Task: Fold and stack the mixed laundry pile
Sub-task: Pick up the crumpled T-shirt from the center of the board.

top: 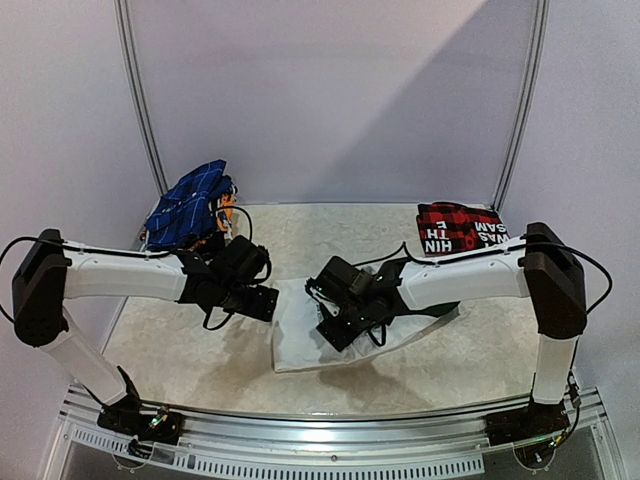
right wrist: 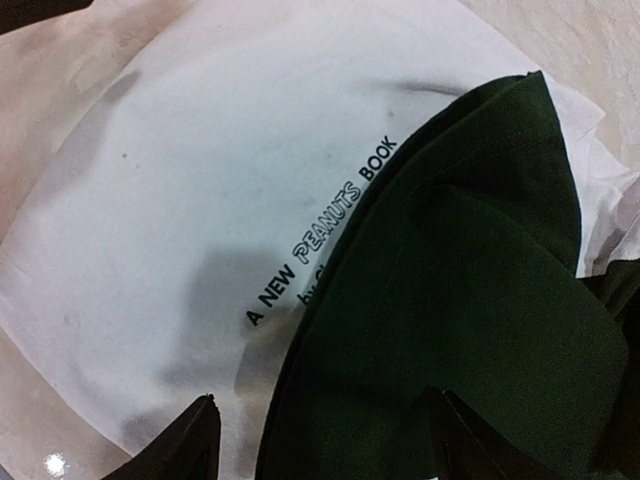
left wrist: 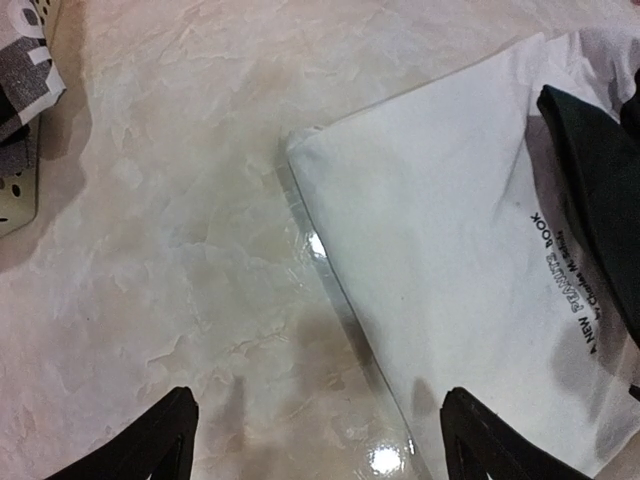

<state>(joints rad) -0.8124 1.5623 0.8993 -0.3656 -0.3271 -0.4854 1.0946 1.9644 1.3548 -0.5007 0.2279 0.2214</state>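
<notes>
The T-shirt [top: 300, 345] lies near the middle of the table [top: 190, 345], right under both arms. The left gripper [left wrist: 318, 400] hangs over its left edge, fingers spread wide and holding nothing, one finger above bare tabletop and the other above the white cloth. The right gripper [right wrist: 325, 400] is also spread wide and empty, sitting low over the shirt where its green part [right wrist: 460, 300] overlaps the white. I cannot tell whether either one touches the fabric. At the far left stands the basket [left wrist: 15, 195], with the blue cloth [top: 190, 205] heaped on top of it. From the left wrist a grey piece [left wrist: 22, 70] with pale lettering also hangs over its rim. The plaid shirt [top: 460, 228] lies folded on the table at the far right, well apart from both grippers, its white block letters facing up. The T-shirt is folded into a flat white panel with a crisp left edge and a rounded corner. The dark green piece is rumpled across its right side, partly covering a line of small print reading "A NEW PEANUTS BOOK" [right wrist: 320, 235].
</notes>
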